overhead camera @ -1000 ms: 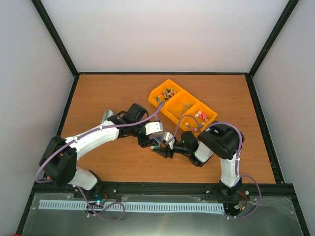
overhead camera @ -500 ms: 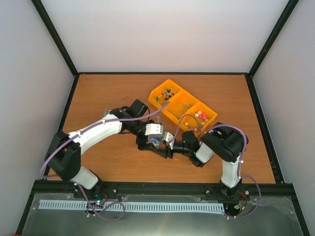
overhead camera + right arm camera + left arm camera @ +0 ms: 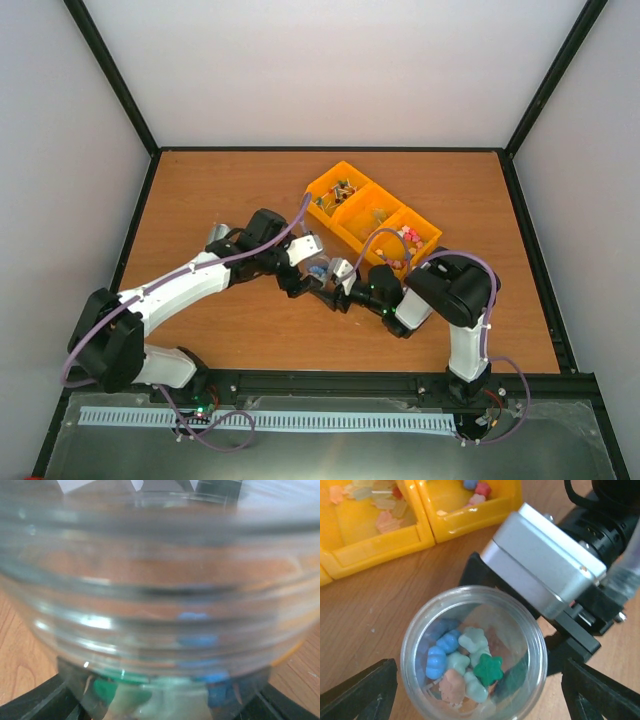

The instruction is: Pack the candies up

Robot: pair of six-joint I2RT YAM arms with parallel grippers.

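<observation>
brown wooden tabletop [image 3: 220, 190] under both arms. left gripper [image 3: 479, 665] just sprang wide open above the clear round plastic jar [image 3: 472, 652], touching nothing, so its small pastel candies [image 3: 462, 665] now sit inside. right gripper [image 3: 330, 292] clamps the jar near the yellow plastic compartment tray [image 3: 380, 550]; more candies lie in it, so probably another pick.

We find open table [image 3: 215, 190] along the far edge and the far left, where a tool could pass. The yellow bin [image 3: 372, 214] blocks the far right. At centre both arms crowd the clear jar [image 3: 472, 652]. The right tool [image 3: 328, 283] grips it from the near right, and the left tool [image 3: 482, 690] straddles it, fingers spread wide. The jar mouth is unobstructed from above.
</observation>
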